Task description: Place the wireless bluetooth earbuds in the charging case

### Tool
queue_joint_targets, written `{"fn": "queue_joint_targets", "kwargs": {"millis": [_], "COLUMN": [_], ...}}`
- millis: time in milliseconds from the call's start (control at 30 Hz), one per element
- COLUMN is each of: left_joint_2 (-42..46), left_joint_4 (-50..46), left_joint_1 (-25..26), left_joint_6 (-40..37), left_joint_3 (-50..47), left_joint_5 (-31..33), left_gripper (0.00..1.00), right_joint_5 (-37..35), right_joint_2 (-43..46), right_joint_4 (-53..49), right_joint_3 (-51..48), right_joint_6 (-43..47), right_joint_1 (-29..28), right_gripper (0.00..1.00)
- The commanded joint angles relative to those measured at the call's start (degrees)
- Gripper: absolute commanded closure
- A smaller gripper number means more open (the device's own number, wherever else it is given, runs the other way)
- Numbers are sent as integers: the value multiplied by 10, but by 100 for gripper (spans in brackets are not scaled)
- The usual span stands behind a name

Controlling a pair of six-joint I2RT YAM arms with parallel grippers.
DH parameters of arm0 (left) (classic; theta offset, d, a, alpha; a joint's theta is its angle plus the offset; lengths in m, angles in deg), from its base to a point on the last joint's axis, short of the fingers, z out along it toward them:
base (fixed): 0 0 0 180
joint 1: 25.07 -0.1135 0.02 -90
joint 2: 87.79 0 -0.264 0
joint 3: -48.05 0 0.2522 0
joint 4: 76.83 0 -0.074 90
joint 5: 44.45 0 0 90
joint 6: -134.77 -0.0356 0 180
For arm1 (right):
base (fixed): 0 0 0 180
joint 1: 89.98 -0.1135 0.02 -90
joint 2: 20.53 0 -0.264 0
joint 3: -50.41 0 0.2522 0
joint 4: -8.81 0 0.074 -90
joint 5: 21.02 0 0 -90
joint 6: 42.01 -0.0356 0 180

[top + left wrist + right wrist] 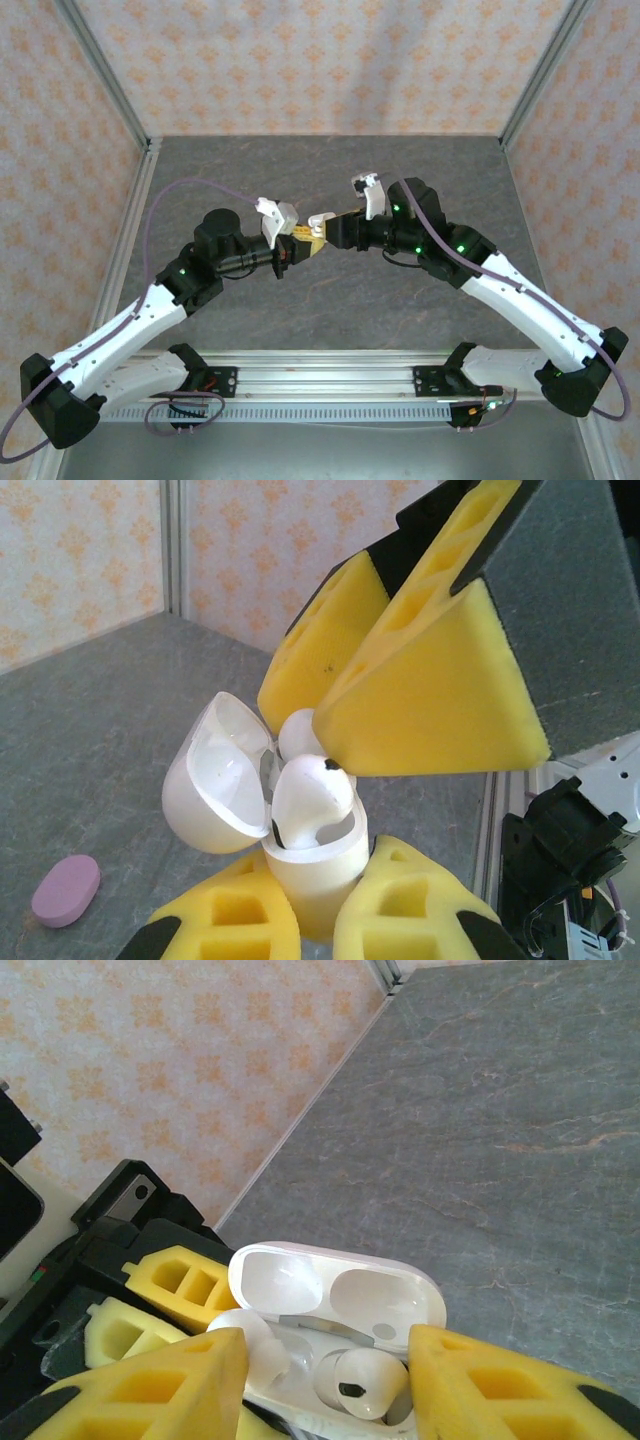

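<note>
Honestly, the whole business hangs in mid-air well above the grey table [330, 170], where a pink case [65, 890] lies shut, far below and off to one side of the white charging case [300, 1285], so anything knocked loose has a drop ahead of it. The left gripper [320, 870] is clamped tight round the base of the white charging case, whose lid stands open. The right gripper [325, 1335] sits just over that case with its foam fingers about half apart, one either side of the wells, gripping nothing I can make out. Both white earbuds [365, 1380] are inside the case. The middle one looks to me tipped and riding high, and the other seems to rest against a right finger. If that finger drags sideways on leaving, I reckon it could hook the bud out or twist the case in its hold, and a proud bud would block the lid.
</note>
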Motion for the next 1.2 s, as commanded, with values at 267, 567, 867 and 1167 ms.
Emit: {"fn": "queue_joint_targets", "kwargs": {"millis": [267, 567, 867, 1167], "left_joint_2": [18, 21, 16, 13], "left_joint_4": [46, 59, 80, 78], "left_joint_1": [4, 4, 4, 4], "left_joint_6": [3, 9, 23, 22], "left_joint_3": [-5, -12, -13, -10], "left_joint_5": [12, 14, 17, 17], "left_gripper": [100, 100, 100, 100], "right_joint_5": [19, 16, 15, -5], "right_joint_2": [16, 27, 43, 62], "right_joint_4": [13, 24, 33, 39], "right_joint_3": [-12, -28, -41, -39], "right_joint_6": [-31, -48, -52, -59], "right_joint_1": [3, 4, 4, 4], "right_gripper": [52, 53, 46, 40]}}
